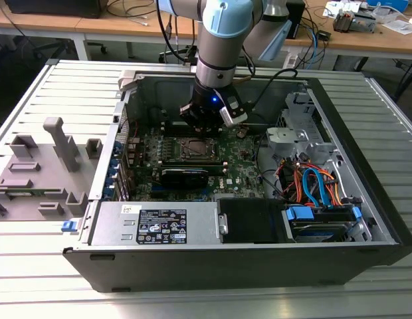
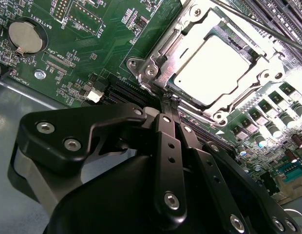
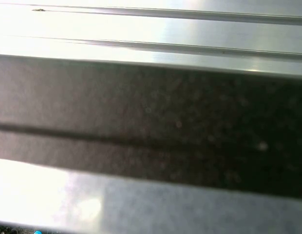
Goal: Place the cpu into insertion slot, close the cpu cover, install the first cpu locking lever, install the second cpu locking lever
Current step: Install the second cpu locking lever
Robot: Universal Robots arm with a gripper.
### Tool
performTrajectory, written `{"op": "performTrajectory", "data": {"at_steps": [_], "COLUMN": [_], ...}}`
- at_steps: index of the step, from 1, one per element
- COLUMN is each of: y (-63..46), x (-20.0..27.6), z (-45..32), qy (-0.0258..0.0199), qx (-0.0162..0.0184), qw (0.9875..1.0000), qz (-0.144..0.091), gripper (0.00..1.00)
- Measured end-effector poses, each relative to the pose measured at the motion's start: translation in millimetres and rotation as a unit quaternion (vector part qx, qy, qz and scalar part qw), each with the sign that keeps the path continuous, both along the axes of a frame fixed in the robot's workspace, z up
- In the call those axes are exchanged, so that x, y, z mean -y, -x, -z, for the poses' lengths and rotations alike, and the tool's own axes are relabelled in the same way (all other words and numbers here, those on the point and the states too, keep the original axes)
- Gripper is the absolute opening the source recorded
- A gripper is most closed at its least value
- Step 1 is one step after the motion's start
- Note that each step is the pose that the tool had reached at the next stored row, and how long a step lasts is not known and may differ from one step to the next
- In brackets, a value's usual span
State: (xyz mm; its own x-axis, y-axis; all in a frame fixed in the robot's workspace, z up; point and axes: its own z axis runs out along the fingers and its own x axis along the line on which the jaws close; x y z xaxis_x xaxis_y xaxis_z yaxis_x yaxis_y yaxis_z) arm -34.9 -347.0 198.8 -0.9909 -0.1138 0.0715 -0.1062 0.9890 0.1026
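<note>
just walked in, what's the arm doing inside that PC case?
The arm's gripper is down over the motherboard in the open case, fingers closed, tips at the edge of the CPU socket. The cpu already sits in the socket with the cover down over it. The gripper holds nothing visible.

Arm [image 1: 222, 33] reaching steeply downward, wrist vertical, gripper [image 2: 169, 105] pointing down, black fingers [image 2: 166, 141] pressed together, tips closed on nothing.
</note>
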Motion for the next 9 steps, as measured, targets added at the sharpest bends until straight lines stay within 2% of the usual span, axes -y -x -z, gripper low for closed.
{"op": "performTrajectory", "data": {"at_steps": [2, 3, 9], "y": [0.0, -0.1, -0.1], "x": [0.0, -0.1, 0.0], "z": [0.0, -2.5, -2.5], "qy": [0.0000, 0.0023, 0.0024], "qx": [0.0000, -0.0009, -0.0010], "qw": [1.0000, 1.0000, 1.0000], "qz": [0.000, 0.000, 0.000], "gripper": [0.11, 0.11, 0.11]}}
